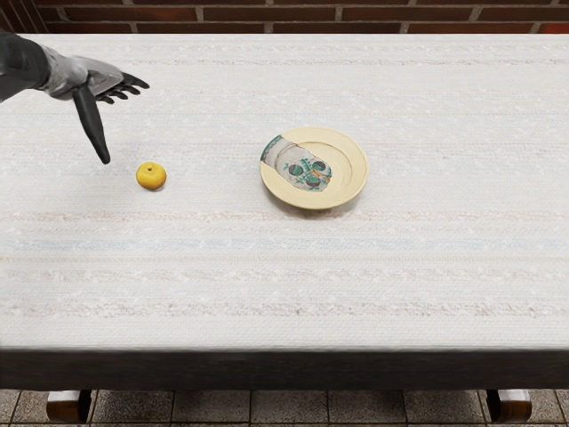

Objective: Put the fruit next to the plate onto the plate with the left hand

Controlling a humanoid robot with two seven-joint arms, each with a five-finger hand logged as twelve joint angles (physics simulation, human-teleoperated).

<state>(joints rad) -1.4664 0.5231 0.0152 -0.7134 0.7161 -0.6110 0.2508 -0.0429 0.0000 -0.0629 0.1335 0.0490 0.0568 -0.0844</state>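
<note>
A small yellow-orange fruit (151,175) lies on the white table, left of a cream plate (347,173) with a blue-green pattern on its left part. The fruit and the plate are well apart. My left hand (105,105) comes in from the upper left and hovers above and to the left of the fruit. Its fingers (124,87) are spread, with the thumb pointing down toward the table, and it holds nothing. The right arm does not show.
The white table (427,267) spans the whole view, its front edge near the bottom. A brick wall runs behind its far edge. Nothing else stands on the table.
</note>
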